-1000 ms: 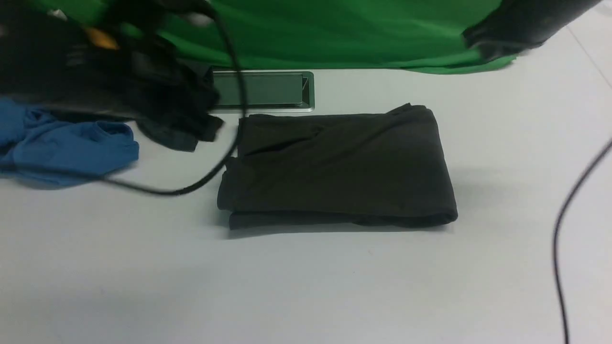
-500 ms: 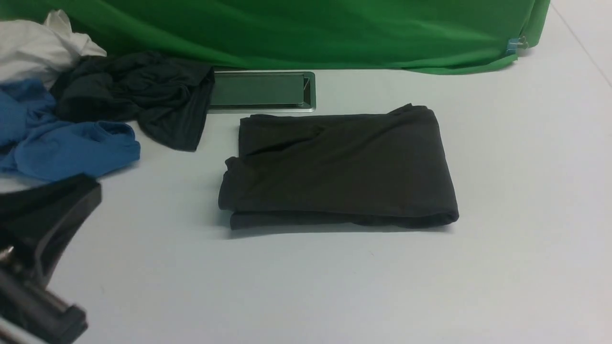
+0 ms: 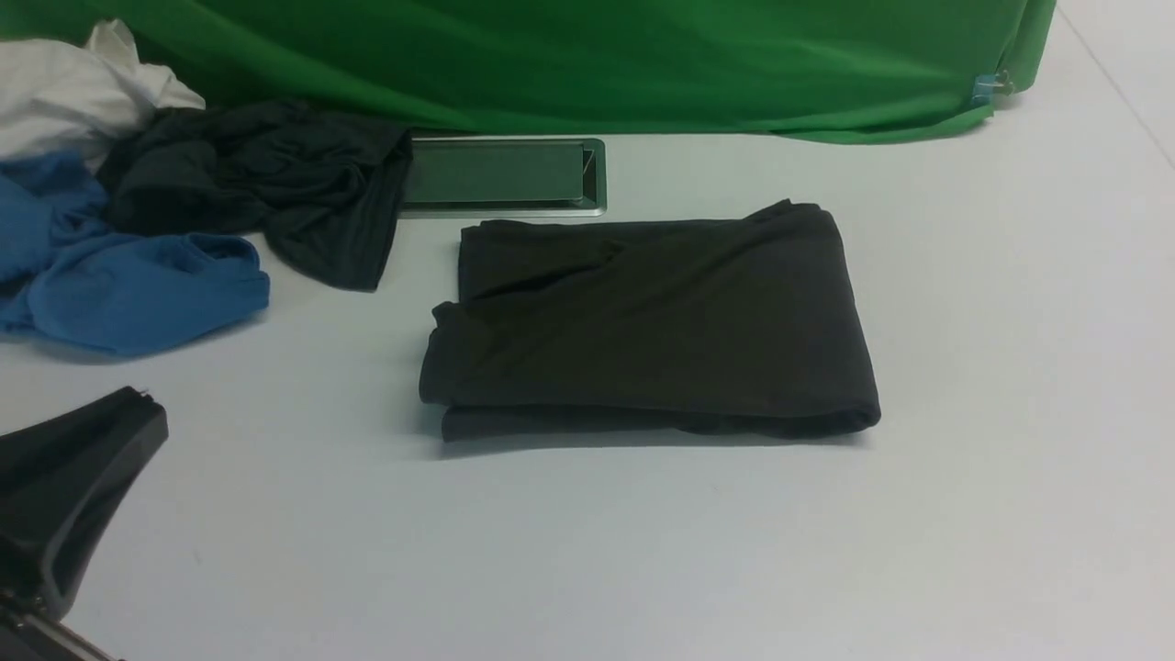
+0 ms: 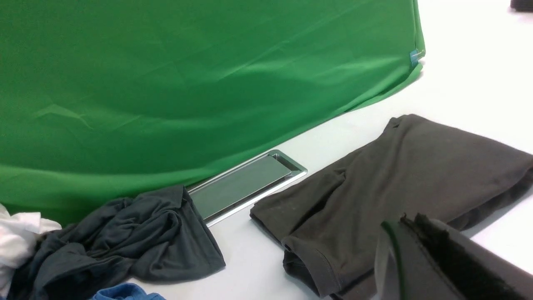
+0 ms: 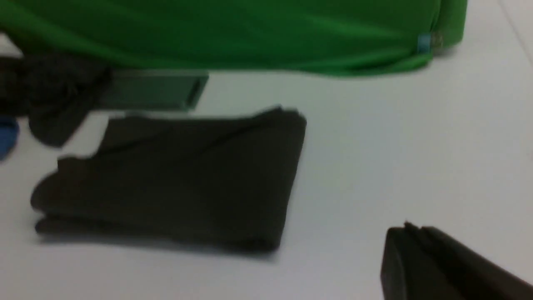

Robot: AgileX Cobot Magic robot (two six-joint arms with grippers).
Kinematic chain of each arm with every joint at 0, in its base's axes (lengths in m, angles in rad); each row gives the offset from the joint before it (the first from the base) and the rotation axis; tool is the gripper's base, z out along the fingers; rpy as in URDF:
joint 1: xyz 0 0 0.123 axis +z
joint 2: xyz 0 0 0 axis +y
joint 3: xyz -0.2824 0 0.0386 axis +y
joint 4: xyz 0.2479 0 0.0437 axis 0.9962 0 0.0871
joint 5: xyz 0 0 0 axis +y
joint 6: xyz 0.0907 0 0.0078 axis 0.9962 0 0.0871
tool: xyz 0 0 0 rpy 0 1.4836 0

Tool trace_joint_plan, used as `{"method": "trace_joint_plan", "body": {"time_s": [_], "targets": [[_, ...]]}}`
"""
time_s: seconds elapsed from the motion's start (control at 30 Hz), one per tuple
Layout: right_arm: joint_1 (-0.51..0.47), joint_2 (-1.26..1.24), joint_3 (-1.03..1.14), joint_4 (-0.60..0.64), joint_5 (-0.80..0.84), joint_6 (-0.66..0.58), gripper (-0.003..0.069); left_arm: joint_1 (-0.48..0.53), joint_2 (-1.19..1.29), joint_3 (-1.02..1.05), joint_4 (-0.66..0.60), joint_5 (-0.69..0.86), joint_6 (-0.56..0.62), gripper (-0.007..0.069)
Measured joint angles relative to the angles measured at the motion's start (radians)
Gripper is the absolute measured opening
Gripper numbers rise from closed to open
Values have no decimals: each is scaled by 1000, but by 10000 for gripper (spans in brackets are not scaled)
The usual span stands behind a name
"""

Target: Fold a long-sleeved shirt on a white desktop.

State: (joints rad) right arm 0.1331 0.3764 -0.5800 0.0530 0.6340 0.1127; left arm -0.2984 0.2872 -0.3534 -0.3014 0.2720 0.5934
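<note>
**Folded shirt lies mid-bench, both hands closed and empty**

The long-sleeved shirt (image 3: 647,326) lies folded at centre frame on the white bench (image 3: 964,459). Front view shows the closed left hand (image 3: 138,404) at lower left. Only the right wrist view shows the right hand (image 5: 406,233), closed, lower right, apart from the shirt.

Matte black left gripper (image 3: 138,404), wedge-shaped fingers (image 4: 416,250), right gripper (image 5: 410,233) likewise black
</note>
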Motion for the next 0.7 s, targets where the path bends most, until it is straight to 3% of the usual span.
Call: {"method": "trace_joint_plan", "body": {"time_s": [0.33, 0.7], "targets": [[0, -19, 117, 0, -87, 4, 135, 0, 0, 0, 61, 0, 0, 19], [0, -19, 117, 0, -93, 5, 182, 0, 0, 0, 68, 0, 0, 19]]}}
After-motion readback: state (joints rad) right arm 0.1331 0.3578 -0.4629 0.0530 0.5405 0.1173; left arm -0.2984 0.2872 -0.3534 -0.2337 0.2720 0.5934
